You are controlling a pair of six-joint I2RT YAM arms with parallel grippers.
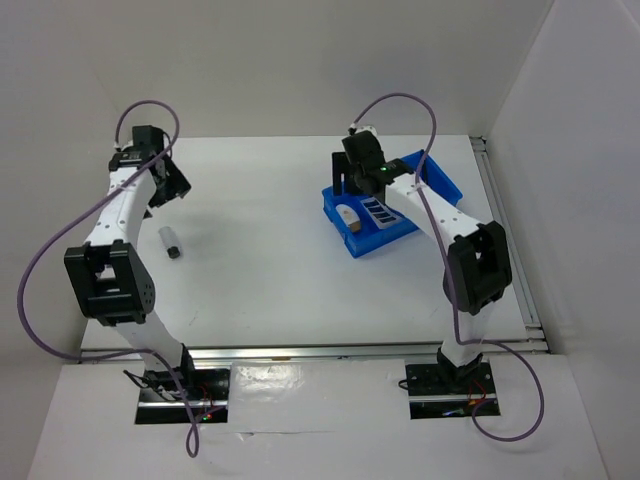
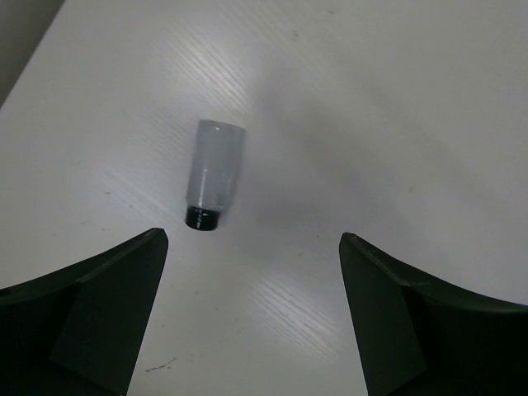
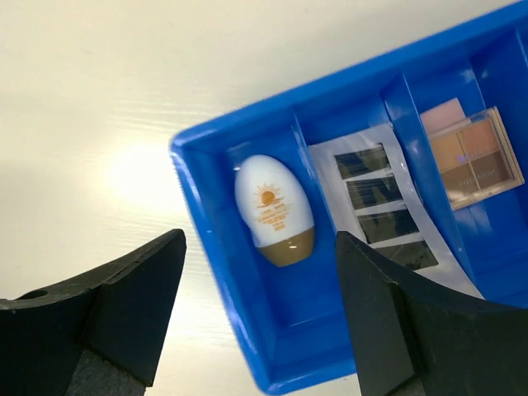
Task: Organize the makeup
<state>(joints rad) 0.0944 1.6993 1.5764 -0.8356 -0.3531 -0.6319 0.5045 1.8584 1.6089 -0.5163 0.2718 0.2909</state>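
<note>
Small grey bottle lies on its side, black cap toward the camera. Bare white table all round it, the table's edge showing at the far left corner. Left gripper hovers just short of it, jaws spread wide, nothing held.

Over in the blue tray, the white egg-shaped piece with a tan base sits in the end compartment. It has an orange sun logo, print too small to read. Dark eyeshadow palette next door, pink-tan compact beyond, lettering illegible. Right gripper above the tray, wide open, empty.
</note>
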